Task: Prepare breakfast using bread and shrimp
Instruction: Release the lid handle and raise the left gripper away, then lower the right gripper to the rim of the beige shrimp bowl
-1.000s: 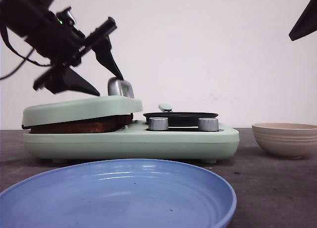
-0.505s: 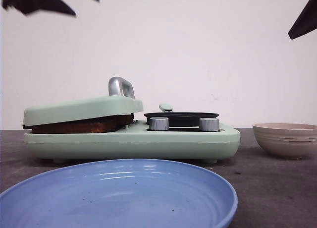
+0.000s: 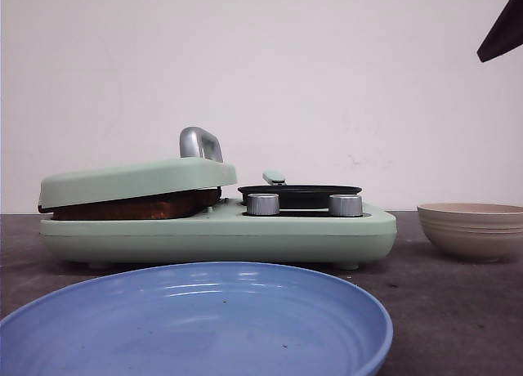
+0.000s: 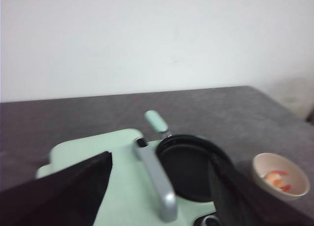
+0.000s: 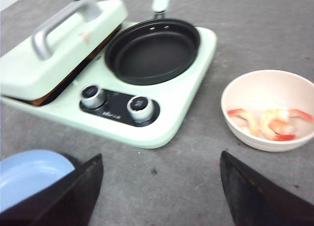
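The bread point(image 3: 131, 206) shows only as a brown crust edge under the shut lid point(image 3: 135, 180) of the green breakfast maker; that edge also shows in the right wrist view point(image 5: 35, 102). The shrimp point(image 5: 270, 123) lie in a pale bowl point(image 5: 245, 140) to the right of the maker, and also show in the left wrist view point(image 4: 278, 179). My left gripper point(image 4: 161, 157) is open and empty, high above the lid's silver handle point(image 4: 157, 179). My right gripper point(image 5: 161, 156) is open and empty, high over the table in front of the maker; only a tip shows in the front view point(image 3: 502, 29).
A black pan point(image 5: 152, 51) sits empty on the maker's right half, with two silver knobs point(image 3: 261, 204) in front of it. A blue plate point(image 3: 196, 319) lies nearest the front edge. The bowl point(image 3: 472, 229) stands on the dark table at the right.
My left gripper, which was just above the lid handle, has risen up and to the left out of the front view. The lid, bowl and plate have not moved.
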You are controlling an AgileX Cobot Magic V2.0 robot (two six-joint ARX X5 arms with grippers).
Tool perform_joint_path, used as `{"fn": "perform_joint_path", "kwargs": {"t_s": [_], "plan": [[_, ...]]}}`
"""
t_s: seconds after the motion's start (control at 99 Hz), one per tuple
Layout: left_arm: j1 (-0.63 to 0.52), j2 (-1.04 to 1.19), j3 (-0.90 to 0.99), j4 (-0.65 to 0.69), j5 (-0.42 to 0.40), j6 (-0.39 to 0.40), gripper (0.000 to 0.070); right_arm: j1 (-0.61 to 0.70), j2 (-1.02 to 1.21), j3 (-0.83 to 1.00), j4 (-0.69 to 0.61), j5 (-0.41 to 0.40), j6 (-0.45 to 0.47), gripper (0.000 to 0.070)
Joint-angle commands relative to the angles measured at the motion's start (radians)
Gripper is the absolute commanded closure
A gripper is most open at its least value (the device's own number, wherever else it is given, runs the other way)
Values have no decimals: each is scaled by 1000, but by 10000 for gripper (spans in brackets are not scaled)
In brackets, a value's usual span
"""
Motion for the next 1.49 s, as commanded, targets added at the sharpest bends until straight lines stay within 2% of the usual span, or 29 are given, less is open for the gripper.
{"fn": "perform_joint_path", "kwargs": {"t_s": [0.0, 0.152, 0.434, 0.576, 0.737, 0.97, 1.293, 1.485], "plan": [[-4, -11, 20, 0, -23, 16, 345, -10, 22, 54, -1, 6, 58, 249], [-5, -48, 19, -22, -35, 14, 346, -70, 135, 191, -99, 7, 44, 248], [-5, -102, 1, -26, -35, 16, 346, -272, 492, 507, -300, -2, -101, 247], [-5, -136, -23, -35, -35, 14, 346, -375, 681, 613, -354, -18, -129, 240], [-5, -175, -36, -44, -35, 16, 346, -460, 851, 659, -356, -106, -117, 240], [-5, -193, -36, -48, -34, 23, 346, -523, 1036, 659, -332, -186, -89, 240], [-5, -187, -36, -48, -35, 24, 346, -529, 1186, 659, -288, -300, -37, 240], [-5, -174, -36, -48, -35, 23, 346, -528, 1241, 658, -291, -325, -19, 240]]}}
